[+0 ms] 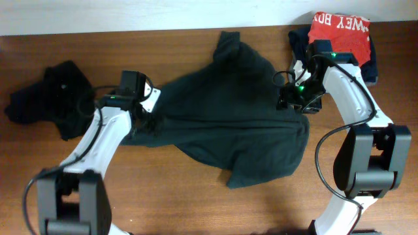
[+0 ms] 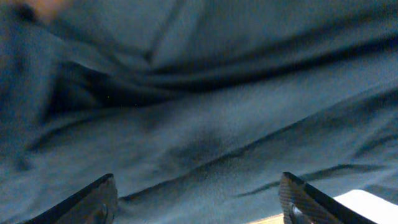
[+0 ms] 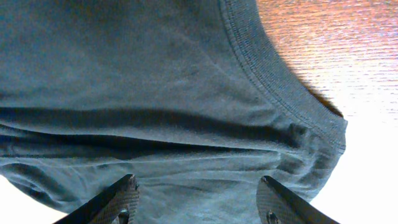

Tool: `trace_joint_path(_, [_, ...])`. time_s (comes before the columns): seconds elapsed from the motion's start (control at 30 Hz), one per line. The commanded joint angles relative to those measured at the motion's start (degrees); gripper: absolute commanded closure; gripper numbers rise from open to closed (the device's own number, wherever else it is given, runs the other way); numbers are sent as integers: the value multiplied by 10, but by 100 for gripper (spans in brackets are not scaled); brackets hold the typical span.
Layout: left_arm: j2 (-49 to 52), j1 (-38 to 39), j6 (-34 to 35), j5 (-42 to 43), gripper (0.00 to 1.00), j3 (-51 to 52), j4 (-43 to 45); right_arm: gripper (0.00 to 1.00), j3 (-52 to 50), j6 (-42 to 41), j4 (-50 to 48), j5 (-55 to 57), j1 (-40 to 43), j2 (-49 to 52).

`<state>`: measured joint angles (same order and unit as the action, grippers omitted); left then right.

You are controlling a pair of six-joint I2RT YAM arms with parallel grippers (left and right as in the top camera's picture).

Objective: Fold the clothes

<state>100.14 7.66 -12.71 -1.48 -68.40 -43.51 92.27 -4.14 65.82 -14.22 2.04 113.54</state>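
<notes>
A very dark green T-shirt (image 1: 228,121) lies crumpled across the middle of the table. My left gripper (image 1: 157,108) is at its left edge. In the left wrist view its fingers (image 2: 102,200) stand wide apart, and my left gripper (image 2: 199,200) is open low over wrinkled cloth (image 2: 205,124). My right gripper (image 1: 295,99) is at the shirt's upper right edge. In the right wrist view my right gripper (image 3: 198,200) is open too, just above the shirt (image 3: 137,81) near a ribbed band (image 3: 273,78). Neither pinches any fabric.
A second dark garment (image 1: 49,98) lies bunched at the far left. A red cloth with white lettering (image 1: 339,31) rests on a dark blue garment (image 1: 299,40) at the back right. Bare wooden table (image 1: 163,196) shows along the front.
</notes>
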Motion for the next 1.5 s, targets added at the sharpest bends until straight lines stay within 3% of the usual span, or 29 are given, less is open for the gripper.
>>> trace_joint_path(0.0, [28,2,-30,-1,21,9,-7,34,8,8,2,14,-2,-7])
trace_joint_path(0.1, [45,2,-72,24,27,9,-15,34,8,7,2,14,-2,-7])
trace_joint_path(0.27, [61,2,-86,33,42,9,-14,34,8,7,2,14,-2,-7])
trace_joint_path(0.37, [70,2,-87,33,60,9,-15,34,8,7,0,14,-2,-7])
trace_joint_path(0.43, [75,2,-86,33,88,9,-16,34,8,7,-2,14,-2,-7])
trace_joint_path(0.47, [76,2,-86,32,97,9,-15,34,8,8,-2,14,-2,-7])
trace_joint_path(0.5, [76,2,-86,32,99,9,-15,34,8,8,-2,14,-2,-7])
trace_joint_path(0.7, [56,-4,-14,11,100,-50,-31,33,8,8,-2,14,-2,-7])
trace_joint_path(0.9, [36,-4,-8,11,99,-141,23,33,8,8,-1,14,-2,-7])
trace_joint_path(1.17, [59,-5,-8,-29,100,-142,140,33,8,8,4,14,-2,-7])
trace_joint_path(1.47, [72,2,-4,-41,99,-143,121,33,8,8,4,14,-2,-7])
